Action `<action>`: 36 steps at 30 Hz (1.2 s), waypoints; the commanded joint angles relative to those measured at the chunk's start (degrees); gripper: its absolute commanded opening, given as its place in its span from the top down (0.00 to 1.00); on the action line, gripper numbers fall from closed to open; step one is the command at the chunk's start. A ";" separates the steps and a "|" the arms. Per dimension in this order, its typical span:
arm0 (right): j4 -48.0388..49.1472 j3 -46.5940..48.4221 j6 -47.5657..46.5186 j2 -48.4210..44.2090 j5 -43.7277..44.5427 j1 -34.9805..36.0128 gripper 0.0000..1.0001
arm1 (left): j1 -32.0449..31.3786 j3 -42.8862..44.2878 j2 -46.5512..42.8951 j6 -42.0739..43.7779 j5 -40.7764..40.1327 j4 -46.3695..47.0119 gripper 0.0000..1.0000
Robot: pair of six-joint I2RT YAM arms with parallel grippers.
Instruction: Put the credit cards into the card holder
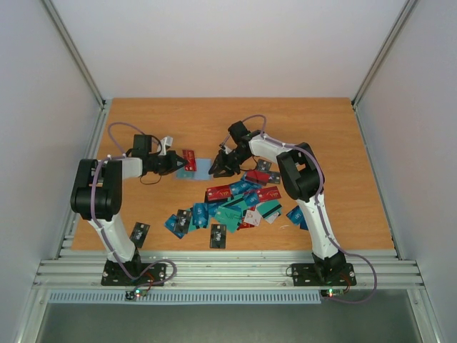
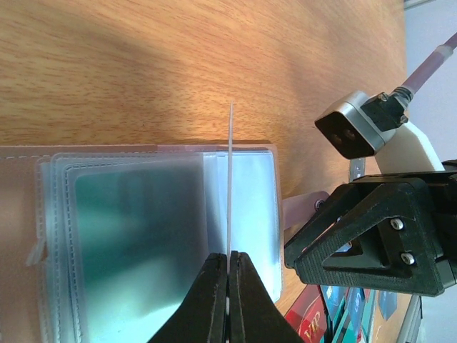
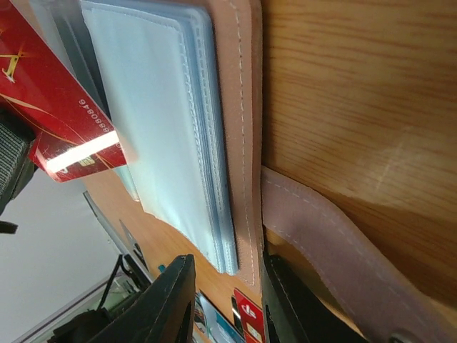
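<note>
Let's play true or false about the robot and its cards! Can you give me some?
1. The left gripper pinches a red card. True.
2. The card holder is folded shut. False: it lies open, with its clear pockets showing.
3. The right gripper is partly open at the card holder's edge. True.
4. Every card is already in the holder. False: many loose cards lie on the table by the right arm.
5. The table is green. False: it is brown wood.
</note>
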 commanded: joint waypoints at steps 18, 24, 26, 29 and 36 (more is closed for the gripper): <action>2.94 3.13 0.91 4.02 -0.88 -1.84 0.73 | -0.60 0.49 -0.51 1.96 -0.16 -8.70 1.00; 3.69 2.35 1.00 4.01 -1.26 -1.89 0.73 | -0.60 0.88 -0.20 2.42 -0.01 -10.65 1.00; 4.06 1.96 1.09 3.90 -1.39 -1.91 0.73 | -0.57 1.12 0.12 2.32 0.10 -10.86 1.00; 4.53 1.48 1.22 3.92 -1.67 -1.84 0.73 | -0.61 1.76 0.64 2.39 0.10 -11.77 1.00; 4.87 1.15 1.20 4.14 -2.23 -1.89 0.74 | -0.55 3.31 1.95 2.40 0.86 -12.86 1.00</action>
